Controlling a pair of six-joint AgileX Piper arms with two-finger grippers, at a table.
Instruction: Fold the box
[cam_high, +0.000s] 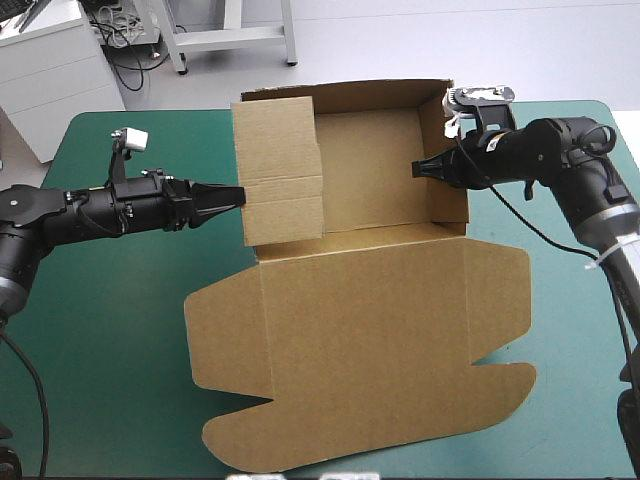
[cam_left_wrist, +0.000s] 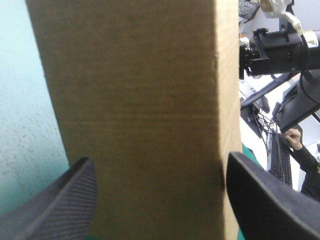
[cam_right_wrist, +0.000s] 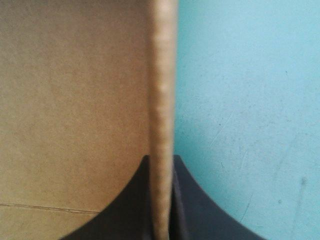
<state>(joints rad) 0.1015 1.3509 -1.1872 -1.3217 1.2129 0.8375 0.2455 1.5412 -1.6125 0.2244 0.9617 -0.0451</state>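
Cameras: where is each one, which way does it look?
High view: above, behind the robot, looking down at the box, left arm and right arm.
Left wrist view: on the left arm, facing a box wall; left fingers open.
Right wrist view: on the right arm, facing a wall edge the right fingers pinch.
All share the box.

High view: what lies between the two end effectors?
Only the box: its raised left wall and bare tray floor, shown in the high view.

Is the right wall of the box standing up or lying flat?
Standing up. The right wall rises behind the flat lid, and the right gripper is shut on this wall's edge.
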